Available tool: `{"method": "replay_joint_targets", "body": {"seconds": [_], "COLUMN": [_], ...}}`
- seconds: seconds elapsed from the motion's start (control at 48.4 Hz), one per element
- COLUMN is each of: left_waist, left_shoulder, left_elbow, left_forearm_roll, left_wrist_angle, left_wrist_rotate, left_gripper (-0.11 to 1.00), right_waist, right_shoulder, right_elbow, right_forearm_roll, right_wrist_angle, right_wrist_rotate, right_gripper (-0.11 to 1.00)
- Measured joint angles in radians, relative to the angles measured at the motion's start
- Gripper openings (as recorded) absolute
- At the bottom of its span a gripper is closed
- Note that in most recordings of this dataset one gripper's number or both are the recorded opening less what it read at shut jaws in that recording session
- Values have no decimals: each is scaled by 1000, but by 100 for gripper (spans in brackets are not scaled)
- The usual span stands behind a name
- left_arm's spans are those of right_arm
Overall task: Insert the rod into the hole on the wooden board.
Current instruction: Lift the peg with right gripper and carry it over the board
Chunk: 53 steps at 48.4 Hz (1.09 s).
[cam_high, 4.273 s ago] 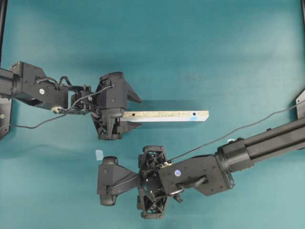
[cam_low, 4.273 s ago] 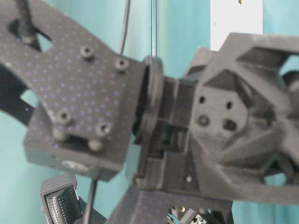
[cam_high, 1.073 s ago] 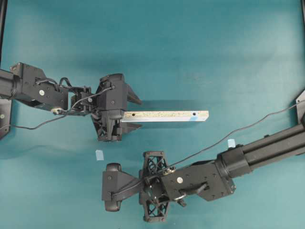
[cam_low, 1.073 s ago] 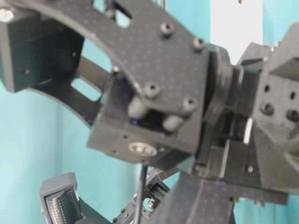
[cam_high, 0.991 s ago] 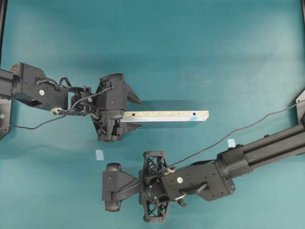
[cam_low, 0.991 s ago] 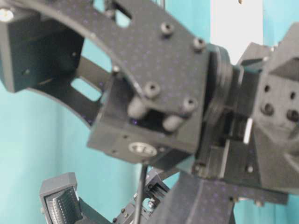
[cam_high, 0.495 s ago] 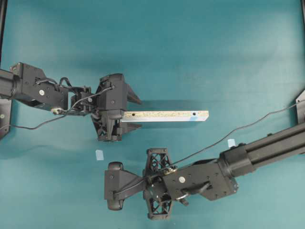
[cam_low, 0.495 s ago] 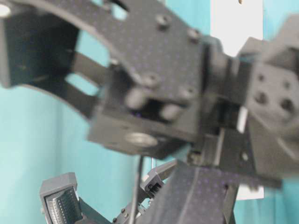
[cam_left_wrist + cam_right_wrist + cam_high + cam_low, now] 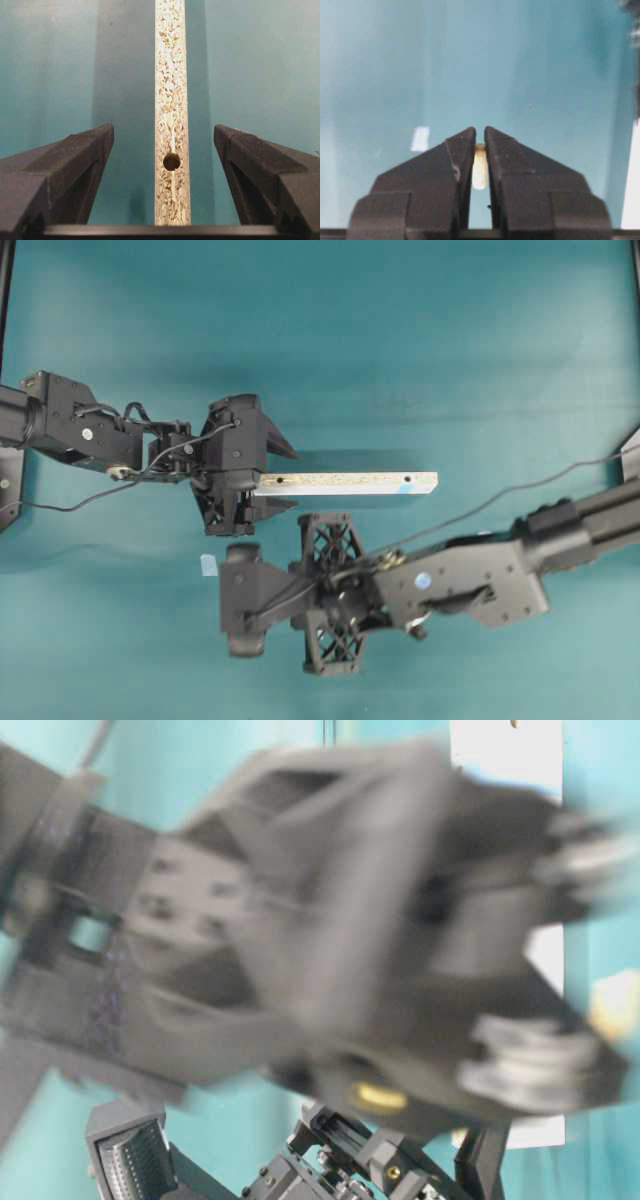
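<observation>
While our right gripper (image 9: 479, 137) is clamping the rod (image 9: 479, 170) upright between its fingertips, we are keeping it above the teal table (image 9: 400, 330) — just below the wooden board (image 9: 345, 482) in the overhead view. Our left gripper (image 9: 163, 150) is standing with jaws wide apart, straddling the board's near end without touching it; the plain hole (image 9: 171, 161) is lying between them, the blue-marked hole (image 9: 407, 480) at the far end.

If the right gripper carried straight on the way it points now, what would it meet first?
Probably only the teal table: the right gripper, shut on the rod, points at bare surface, with the tape square off to its side.
</observation>
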Motion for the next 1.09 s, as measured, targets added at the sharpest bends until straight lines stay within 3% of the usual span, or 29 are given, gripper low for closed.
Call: {"method": "replay_joint_targets", "body": {"seconds": [0.227,0.723,1.094], "left_waist": [0,0,0], "left_shoulder": [0,0,0], "left_elbow": [2,2,2], "left_forearm_roll": [0,0,0], "left_wrist_angle": [2,2,2], "left_wrist_rotate": [0,0,0], "left_gripper": [94,94,94], "right_waist": [-26,-195,-284], "right_shoulder": [-115,-362,-436], "right_elbow": [181,557,732], "right_forearm_roll": [-25,-28,-29], "right_wrist_angle": [-221,-641,-922], "right_wrist_rotate": [5,0,-31], "right_gripper": [8,8,8]}}
